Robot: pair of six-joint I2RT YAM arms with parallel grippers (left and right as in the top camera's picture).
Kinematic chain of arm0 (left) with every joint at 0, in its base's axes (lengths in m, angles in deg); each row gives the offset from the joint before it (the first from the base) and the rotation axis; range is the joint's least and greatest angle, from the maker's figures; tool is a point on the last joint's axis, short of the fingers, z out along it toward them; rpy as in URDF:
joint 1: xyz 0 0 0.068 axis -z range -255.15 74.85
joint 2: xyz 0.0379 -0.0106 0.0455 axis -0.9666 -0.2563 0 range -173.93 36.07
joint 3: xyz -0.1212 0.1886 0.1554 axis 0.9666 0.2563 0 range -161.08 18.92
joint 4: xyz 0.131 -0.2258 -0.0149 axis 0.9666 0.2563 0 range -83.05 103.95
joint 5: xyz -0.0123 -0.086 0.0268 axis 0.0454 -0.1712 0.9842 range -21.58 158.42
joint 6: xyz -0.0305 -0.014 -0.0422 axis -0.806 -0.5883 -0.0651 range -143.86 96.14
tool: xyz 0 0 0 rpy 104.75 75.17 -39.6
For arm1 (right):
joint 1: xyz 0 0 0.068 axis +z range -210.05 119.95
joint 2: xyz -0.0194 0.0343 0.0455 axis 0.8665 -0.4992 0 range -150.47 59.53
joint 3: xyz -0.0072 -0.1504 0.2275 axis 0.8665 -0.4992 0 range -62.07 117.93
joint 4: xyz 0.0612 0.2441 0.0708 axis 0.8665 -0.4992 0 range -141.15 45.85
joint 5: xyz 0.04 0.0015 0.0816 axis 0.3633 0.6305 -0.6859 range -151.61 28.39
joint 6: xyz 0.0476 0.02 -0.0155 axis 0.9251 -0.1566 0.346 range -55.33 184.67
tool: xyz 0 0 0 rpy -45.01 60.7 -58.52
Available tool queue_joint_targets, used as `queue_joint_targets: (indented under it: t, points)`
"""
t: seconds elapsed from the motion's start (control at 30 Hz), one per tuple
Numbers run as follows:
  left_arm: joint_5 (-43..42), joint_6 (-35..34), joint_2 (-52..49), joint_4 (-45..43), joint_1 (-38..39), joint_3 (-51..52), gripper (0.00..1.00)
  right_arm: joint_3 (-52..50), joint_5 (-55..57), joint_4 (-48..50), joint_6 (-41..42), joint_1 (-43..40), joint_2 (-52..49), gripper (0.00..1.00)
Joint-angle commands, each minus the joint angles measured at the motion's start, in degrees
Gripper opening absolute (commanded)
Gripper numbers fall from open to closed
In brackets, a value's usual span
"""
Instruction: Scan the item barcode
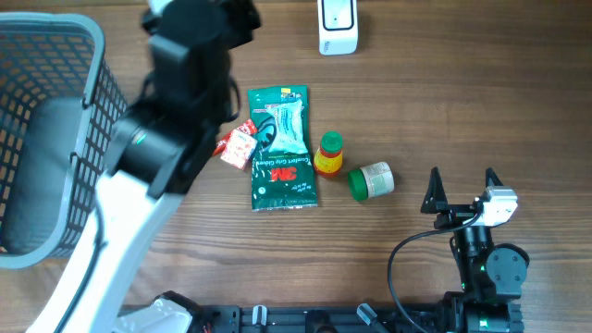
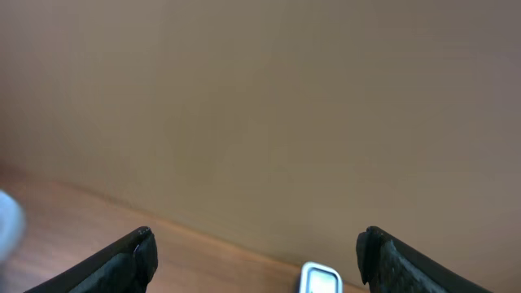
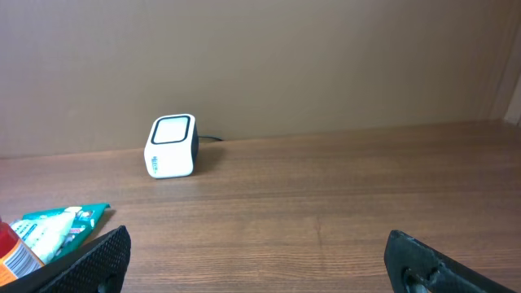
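The white barcode scanner (image 1: 338, 28) stands at the table's far edge; it also shows in the right wrist view (image 3: 172, 146) and its top peeks up in the left wrist view (image 2: 320, 279). The items lie mid-table: a green 3M glove pack (image 1: 282, 148), a small red packet (image 1: 238, 146), an orange-yellow bottle (image 1: 328, 154) and a green-capped white jar (image 1: 372, 180). My left arm (image 1: 185, 65) reaches over the far left; its gripper (image 2: 255, 240) is open and empty, facing the wall. My right gripper (image 1: 462, 190) rests near the front right, open and empty.
A grey mesh basket (image 1: 88, 55) fills the left side of the table. A brown wall (image 3: 326, 57) runs behind the scanner. The green pack's corner (image 3: 57, 224) and the bottle (image 3: 12, 252) show at the left of the right wrist view.
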Motion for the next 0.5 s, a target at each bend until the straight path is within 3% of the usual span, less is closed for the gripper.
queue_joint_targets:
  t: [0.0, 0.33, 0.4, 0.47]
  points:
    - [2.9, 10.7, 6.3, 1.4, -0.3, 0.0, 0.83, -0.2, 1.0, 0.1, -0.3, -0.1, 0.1, 1.0]
    - [4.0, 11.4, 17.1, 11.6, -0.3, 0.0, 0.85, -0.2, -4.9, 2.6, 1.3, -0.1, 0.1, 1.0]
    - [3.9, 11.4, 18.5, 13.9, -0.3, 0.0, 0.95, -0.2, -7.2, 4.3, 4.5, -0.1, 0.1, 1.0]
    - [3.6, 11.4, 19.3, 13.9, -0.3, 0.0, 0.96, -0.2, -7.3, 5.2, 8.3, -0.1, 0.1, 1.0]
